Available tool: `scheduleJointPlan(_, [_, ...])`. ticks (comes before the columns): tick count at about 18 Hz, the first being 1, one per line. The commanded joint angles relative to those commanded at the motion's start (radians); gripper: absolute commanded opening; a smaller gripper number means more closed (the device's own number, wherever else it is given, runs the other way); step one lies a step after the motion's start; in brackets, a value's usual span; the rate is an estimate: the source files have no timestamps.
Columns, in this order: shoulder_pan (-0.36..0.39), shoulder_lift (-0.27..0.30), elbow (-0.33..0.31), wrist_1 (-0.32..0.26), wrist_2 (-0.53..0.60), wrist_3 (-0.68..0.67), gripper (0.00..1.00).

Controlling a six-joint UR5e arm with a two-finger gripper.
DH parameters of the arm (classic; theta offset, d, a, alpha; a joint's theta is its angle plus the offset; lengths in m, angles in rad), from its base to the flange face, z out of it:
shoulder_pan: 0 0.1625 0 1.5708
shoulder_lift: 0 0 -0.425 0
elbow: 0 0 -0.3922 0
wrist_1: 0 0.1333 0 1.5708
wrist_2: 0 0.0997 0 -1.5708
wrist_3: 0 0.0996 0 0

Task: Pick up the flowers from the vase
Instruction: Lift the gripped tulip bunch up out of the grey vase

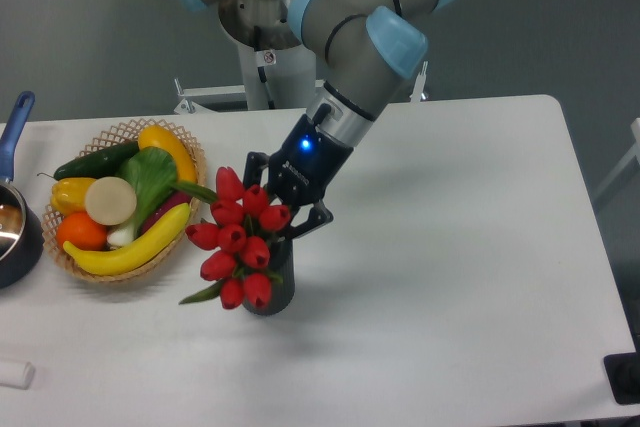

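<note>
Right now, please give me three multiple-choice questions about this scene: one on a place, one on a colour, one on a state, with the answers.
1. Where does the wicker basket stand from the vase in the camera view?
A. to the left
B. to the right
C. behind the arm

2. What colour are the buds of the flowers?
A. yellow
B. red
C. white

3. Where are the flower stems?
A. lying on the table
B. in the basket
C. in the vase

Answers:
1. A, the basket sits left of the vase, near the pot.
2. B, every bud is red.
3. C, the bunch rises from the vase mouth, with the gripper right behind it.
</note>
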Motion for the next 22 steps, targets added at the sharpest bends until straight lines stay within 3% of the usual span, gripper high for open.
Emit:
scheduleJointPlan(16, [0.006, 0.043, 0.167, -0.002, -0.017, -0.275, 0.37])
scheduleJointPlan(22, [0.028, 0.080, 0.198, -0.002, -0.017, -0.313, 0.37])
